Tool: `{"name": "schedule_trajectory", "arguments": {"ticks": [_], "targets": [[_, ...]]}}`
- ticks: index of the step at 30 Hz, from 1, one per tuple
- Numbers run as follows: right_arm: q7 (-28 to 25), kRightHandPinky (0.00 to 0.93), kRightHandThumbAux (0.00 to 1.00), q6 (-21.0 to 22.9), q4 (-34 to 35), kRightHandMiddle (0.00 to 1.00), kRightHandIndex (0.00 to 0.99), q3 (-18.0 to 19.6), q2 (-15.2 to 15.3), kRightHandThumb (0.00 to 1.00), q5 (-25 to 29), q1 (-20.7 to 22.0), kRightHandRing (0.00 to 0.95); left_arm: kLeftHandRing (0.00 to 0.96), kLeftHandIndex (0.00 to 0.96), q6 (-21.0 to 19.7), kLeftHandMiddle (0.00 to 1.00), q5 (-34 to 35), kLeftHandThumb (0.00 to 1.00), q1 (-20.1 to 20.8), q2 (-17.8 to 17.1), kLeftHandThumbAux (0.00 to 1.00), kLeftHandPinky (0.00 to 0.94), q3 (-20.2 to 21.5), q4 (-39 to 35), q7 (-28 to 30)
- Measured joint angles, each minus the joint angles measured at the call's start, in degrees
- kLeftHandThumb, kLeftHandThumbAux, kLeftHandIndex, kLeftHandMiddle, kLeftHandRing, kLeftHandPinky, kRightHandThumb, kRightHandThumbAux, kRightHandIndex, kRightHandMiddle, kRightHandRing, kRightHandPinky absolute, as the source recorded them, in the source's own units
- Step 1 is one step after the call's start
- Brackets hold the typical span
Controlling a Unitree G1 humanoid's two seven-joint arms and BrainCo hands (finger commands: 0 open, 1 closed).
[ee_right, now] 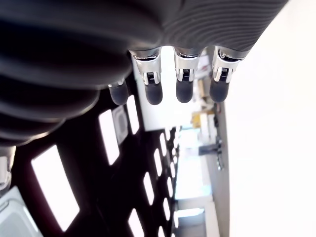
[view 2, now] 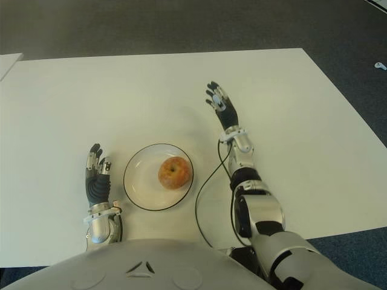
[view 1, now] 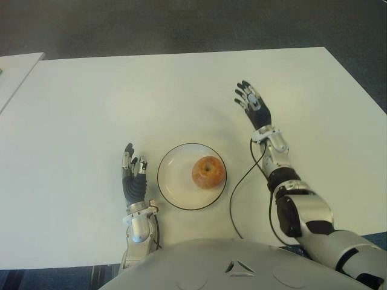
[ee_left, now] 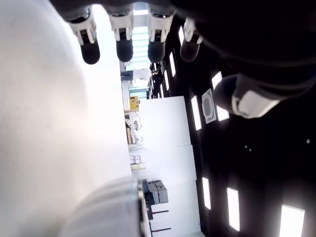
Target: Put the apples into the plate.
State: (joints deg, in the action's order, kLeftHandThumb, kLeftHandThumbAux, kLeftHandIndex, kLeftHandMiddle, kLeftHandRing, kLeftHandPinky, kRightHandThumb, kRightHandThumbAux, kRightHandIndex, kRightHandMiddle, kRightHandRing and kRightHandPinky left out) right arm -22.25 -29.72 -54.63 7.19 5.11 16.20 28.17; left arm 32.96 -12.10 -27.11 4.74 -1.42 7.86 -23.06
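One apple (view 1: 208, 172) is being shown inside the plate (view 1: 172, 181), sitting toward the plate's right side on the white table (view 1: 91, 109). No other apple is being shown on the table, so the task is being judged as done, or very nearly so, as far as these views allow.

The right hand (view 1: 251, 104) is being held out over bare table, beyond the plate and to its right, well apart from the apple. Its fingers (ee_right: 183, 89) are being kept straight and spread, with nothing between them; this is being read as a hand that is empty and clear of the plate, so that the fruit is not being disturbed.

The left hand (view 1: 133, 175) is being shown just beside the plate's left rim, with fingers (ee_left: 123, 49) extended and holding nothing. Whether it is touching the table cannot be told.

A dark cable (view 1: 237, 187) is being seen trailing across the table between the plate and the right forearm, passing near the plate's right edge.
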Motion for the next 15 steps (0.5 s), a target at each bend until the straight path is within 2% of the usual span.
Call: {"name": "schedule_trajectory", "arguments": {"ticks": [5,10,15], "targets": [[2.2,0.000,0.432,3.9,4.7,0.035,0.039,2.1,-3.0,0.150,1.4,-2.5,0.000,0.000,0.000,2.6,0.000,-0.9,0.001,-1.0,0.1,0.349,0.000,0.4,0.0,-0.3],[2.8,0.000,0.426,6.0,7.1,0.028,0.041,3.3,-4.9,0.160,2.1,-3.7,0.000,0.000,0.000,5.5,0.000,-0.9,0.000,-0.8,0.1,0.342,0.000,0.5,1.2,-0.3],[3.3,0.000,0.412,6.8,8.0,0.020,0.036,3.4,-6.0,0.149,1.8,-4.9,0.000,0.000,0.000,10.9,0.000,-0.1,0.000,-0.6,-0.1,0.369,0.000,0.6,3.0,-0.3]]}}
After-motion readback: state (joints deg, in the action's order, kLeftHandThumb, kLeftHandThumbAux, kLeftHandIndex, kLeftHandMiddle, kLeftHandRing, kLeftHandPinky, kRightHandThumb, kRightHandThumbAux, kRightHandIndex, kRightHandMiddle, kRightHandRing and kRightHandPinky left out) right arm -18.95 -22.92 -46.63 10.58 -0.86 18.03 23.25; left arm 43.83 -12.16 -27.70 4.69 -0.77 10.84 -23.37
